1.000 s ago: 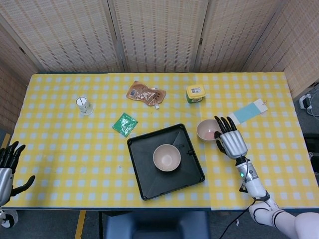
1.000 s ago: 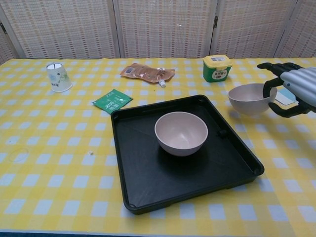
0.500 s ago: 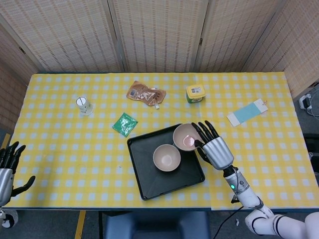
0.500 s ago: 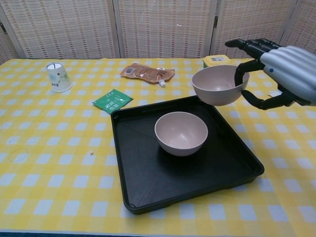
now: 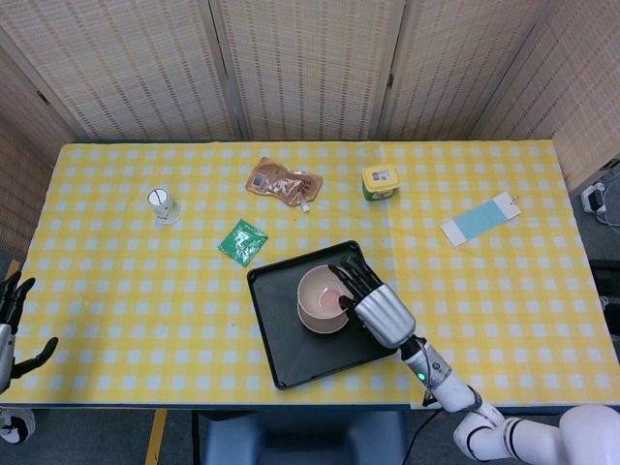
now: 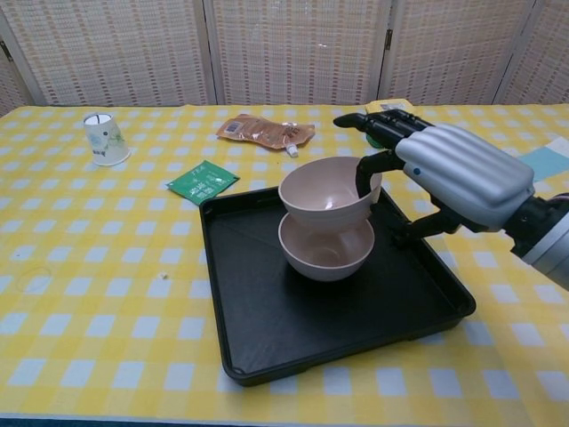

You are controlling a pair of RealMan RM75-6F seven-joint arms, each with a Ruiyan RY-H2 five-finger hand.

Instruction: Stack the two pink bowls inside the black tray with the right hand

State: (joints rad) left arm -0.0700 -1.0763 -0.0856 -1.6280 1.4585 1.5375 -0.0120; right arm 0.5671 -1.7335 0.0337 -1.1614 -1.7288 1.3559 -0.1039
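Presently the right hand [image 6: 453, 173] grips the rim of the upper pink bowl [image 6: 325, 192], thumb outside the wall and a finger hooked over the edge, holding it directly above the lower pink bowl [image 6: 325, 249]; whether the two bowls touch cannot be told from either view. The lower pink bowl sits in the middle of the black tray [image 6: 267, 311], which lies at the near centre of the yellow checked tablecloth [image 6: 89, 267]. The left hand [image 5: 15, 325] rests at the far left edge in the head view, fingers apart, holding nothing. Beyond the tray lie a green sachet [image 6: 202, 182], a brown pouch [image 6: 264, 131], a paper cup [image 6: 105, 139] at far left, and a blue card [image 5: 480, 219] at right.
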